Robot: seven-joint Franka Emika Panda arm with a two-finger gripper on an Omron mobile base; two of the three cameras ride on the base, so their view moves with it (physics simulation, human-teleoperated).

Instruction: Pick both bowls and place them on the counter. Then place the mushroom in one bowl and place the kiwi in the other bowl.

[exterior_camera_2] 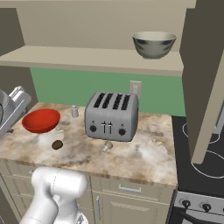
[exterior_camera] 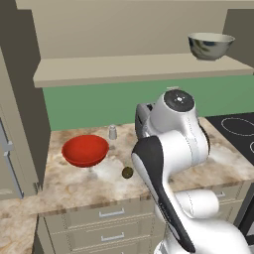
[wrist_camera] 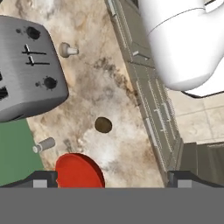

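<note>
No legible brand or writing appears on any item. The tool is spread wide and holds nothing. In the hand view, the glossy red round bowl sits on the mottled beige stone bench between its tips, the dark olive oval kiwi beyond. The small pale mushroom lies just before the grey four-slot toaster. The grey-patterned ceramic bowl stands on the plain beige shelf.
</note>
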